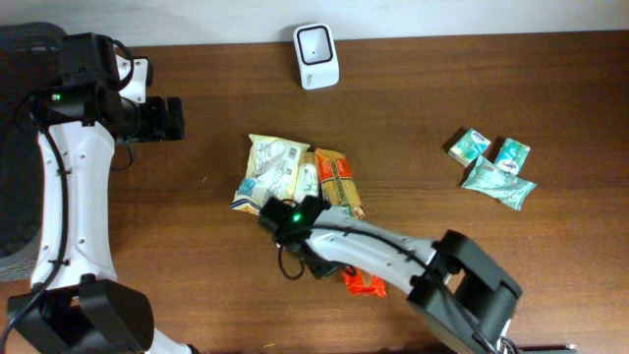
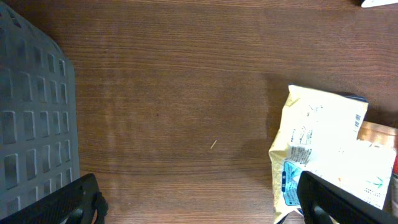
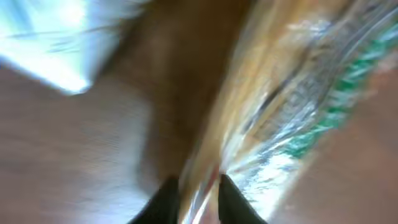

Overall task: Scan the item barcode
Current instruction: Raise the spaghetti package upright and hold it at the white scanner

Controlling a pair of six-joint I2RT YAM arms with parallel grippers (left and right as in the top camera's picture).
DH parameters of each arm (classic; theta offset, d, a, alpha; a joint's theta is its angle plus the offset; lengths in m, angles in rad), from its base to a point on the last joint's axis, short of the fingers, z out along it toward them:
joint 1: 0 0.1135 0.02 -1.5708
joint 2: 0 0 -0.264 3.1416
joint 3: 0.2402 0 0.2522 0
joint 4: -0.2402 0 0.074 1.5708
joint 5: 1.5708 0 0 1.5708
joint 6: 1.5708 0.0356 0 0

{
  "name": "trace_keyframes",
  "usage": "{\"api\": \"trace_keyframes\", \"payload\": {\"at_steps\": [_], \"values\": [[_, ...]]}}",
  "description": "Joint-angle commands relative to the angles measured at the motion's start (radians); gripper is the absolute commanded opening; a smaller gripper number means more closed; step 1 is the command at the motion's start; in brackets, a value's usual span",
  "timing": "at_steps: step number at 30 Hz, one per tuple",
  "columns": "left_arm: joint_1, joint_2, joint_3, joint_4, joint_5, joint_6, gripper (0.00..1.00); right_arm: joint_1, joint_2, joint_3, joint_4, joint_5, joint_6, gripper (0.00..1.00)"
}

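A white barcode scanner (image 1: 316, 56) stands at the table's far edge. Snack packets lie in a pile at the centre: a cream packet (image 1: 272, 169) (image 2: 320, 146), a white tube and a long orange packet (image 1: 337, 182) (image 3: 292, 93) half under my right arm. My right gripper (image 1: 282, 212) (image 3: 199, 202) is down at the pile's near edge. Its fingers stand a narrow gap apart with the orange packet's shiny film in the gap, and blur hides whether they press on it. My left gripper (image 1: 175, 118) (image 2: 205, 205) hovers open over bare wood left of the pile, holding nothing.
Three teal packets (image 1: 496, 165) lie at the right of the table. A grey slatted bin (image 2: 31, 112) stands off the table's left side. The right arm's white links (image 1: 393, 258) stretch from the near right corner across to the pile.
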Motion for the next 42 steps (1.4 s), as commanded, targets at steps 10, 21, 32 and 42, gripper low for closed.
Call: {"api": "trace_keyframes", "payload": {"at_steps": [10,21,32,42], "values": [[0.003,-0.010,0.008,-0.001,0.010,-0.010,0.99,-0.124,-0.065,0.093,-0.049,-0.080,0.011,0.82],[0.003,-0.010,0.008,-0.001,0.011,-0.010,0.99,-0.124,-0.042,-0.122,0.044,-0.136,0.019,0.99],[0.002,-0.010,0.008,-0.002,0.010,-0.010,0.99,-0.159,-0.076,-0.120,0.104,-0.279,-0.002,0.04],[0.002,-0.010,0.008,-0.002,0.011,-0.010,0.99,-0.684,-0.407,-0.037,0.099,-1.396,-0.570,0.04]]}}
